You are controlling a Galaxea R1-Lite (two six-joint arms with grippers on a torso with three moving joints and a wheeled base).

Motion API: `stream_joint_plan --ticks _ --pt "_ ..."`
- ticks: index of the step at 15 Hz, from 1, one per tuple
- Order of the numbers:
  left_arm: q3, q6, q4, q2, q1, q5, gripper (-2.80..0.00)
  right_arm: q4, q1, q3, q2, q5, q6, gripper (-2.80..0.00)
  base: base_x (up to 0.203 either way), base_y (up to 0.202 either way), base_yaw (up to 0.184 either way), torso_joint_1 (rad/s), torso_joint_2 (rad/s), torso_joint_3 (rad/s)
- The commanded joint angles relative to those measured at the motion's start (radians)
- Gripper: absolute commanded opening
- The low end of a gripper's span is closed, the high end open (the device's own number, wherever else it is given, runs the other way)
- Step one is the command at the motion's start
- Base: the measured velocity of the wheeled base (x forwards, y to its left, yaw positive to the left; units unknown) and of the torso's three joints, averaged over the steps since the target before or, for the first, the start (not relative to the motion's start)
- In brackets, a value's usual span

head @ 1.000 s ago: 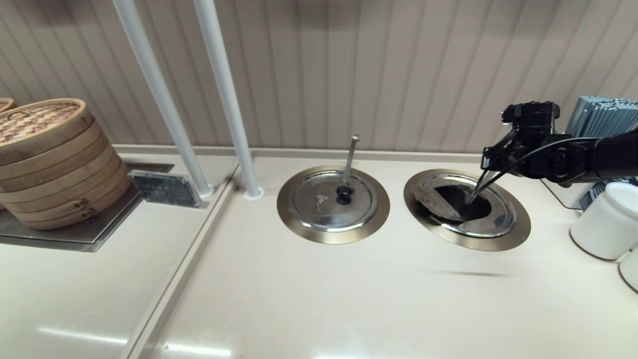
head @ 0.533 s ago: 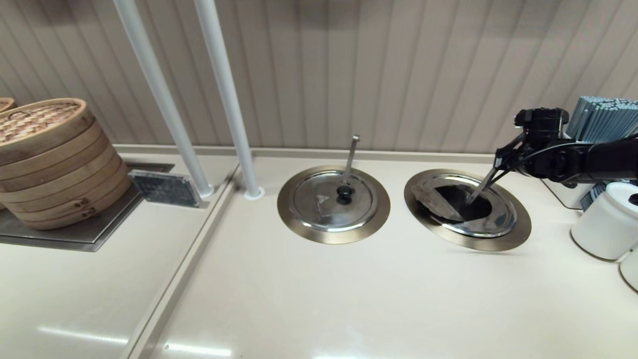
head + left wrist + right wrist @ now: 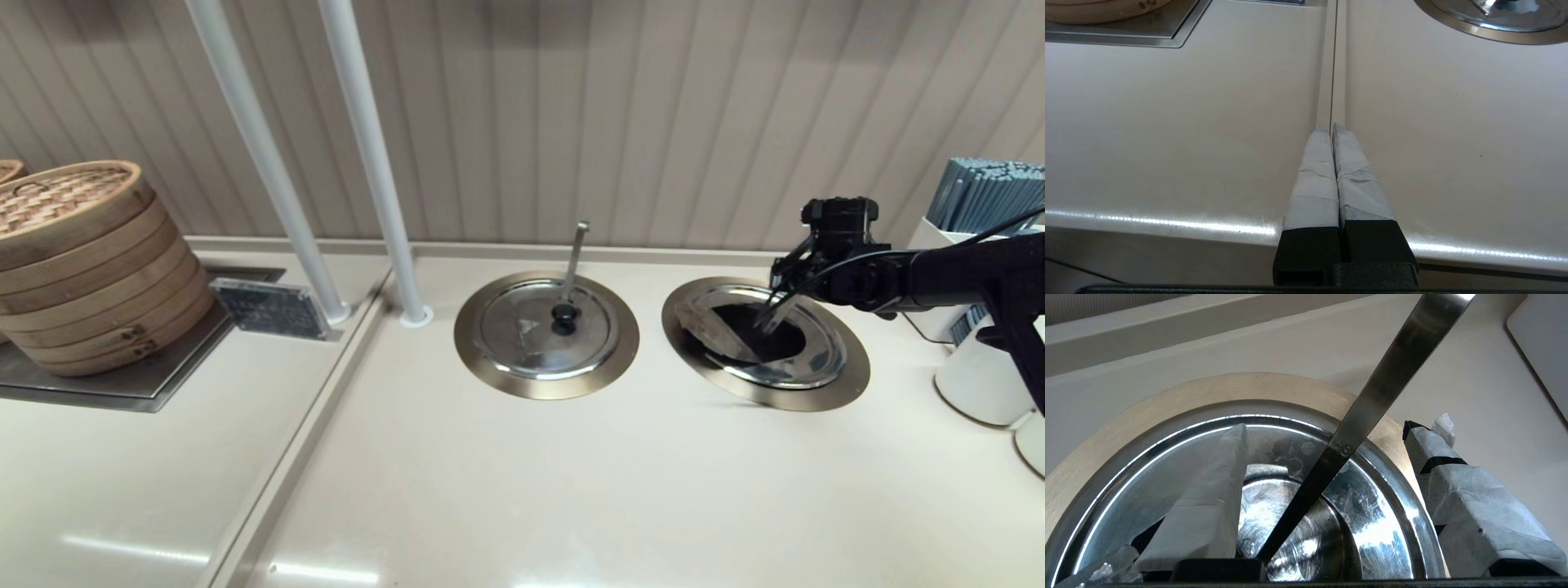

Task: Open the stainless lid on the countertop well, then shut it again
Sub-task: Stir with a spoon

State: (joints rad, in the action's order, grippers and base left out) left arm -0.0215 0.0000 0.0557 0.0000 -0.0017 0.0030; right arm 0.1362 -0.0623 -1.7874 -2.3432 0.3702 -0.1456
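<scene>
On the right of the counter, the countertop well (image 3: pixel 851 377) shows its bronze rim. The stainless lid (image 3: pixel 804 359) lies on it with its wedge panel (image 3: pixel 710 327) folded back, so the dark cavity (image 3: pixel 747 327) is exposed. The black knob is hidden. My right gripper (image 3: pixel 775 306) hangs over the far edge of the opening. In the right wrist view the right gripper (image 3: pixel 1327 428) is open, and a steel ladle handle (image 3: pixel 1372 400) slants between its taped fingers (image 3: pixel 1208 498) without being gripped. My left gripper (image 3: pixel 1332 124) is shut on nothing, low over the counter near its front edge.
The twin well (image 3: pixel 490 359) with its closed lid, black knob (image 3: pixel 563 314) and upright ladle handle (image 3: pixel 575 253) sits at centre. Bamboo steamers (image 3: pixel 82 261) stand far left and two white poles (image 3: pixel 384 204) rise behind. White jars (image 3: pixel 984 371) and a chopstick holder (image 3: pixel 992 196) crowd the right edge.
My right gripper drew back to the right, then moved left and down over the well opening. The lid's panel stays folded open. The left arm has not moved.
</scene>
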Motion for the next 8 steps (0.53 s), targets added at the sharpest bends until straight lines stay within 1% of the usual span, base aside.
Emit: stream_joint_plan --ticks 1,4,6,8 --pt "0.000 0.000 0.001 0.000 0.000 0.000 -2.80 0.003 -0.001 -0.065 -0.058 0.002 -0.024 0.00 0.000 0.000 0.000 0.000 0.00 0.000" --pt "0.000 0.000 0.000 0.000 0.000 0.000 -2.80 0.001 -0.011 -0.165 -0.152 0.000 -0.045 0.00 0.000 0.000 0.000 0.000 0.00 0.000" --pt "0.000 0.000 0.000 0.000 0.000 0.000 -2.80 0.008 -0.011 -0.174 -0.176 -0.008 -0.043 0.00 0.000 0.000 0.000 0.000 0.00 0.000" --pt "0.000 0.000 0.001 0.000 0.000 0.000 -2.80 0.052 -0.014 -0.174 -0.198 -0.022 -0.041 0.00 0.000 0.000 0.000 0.000 0.00 0.000"
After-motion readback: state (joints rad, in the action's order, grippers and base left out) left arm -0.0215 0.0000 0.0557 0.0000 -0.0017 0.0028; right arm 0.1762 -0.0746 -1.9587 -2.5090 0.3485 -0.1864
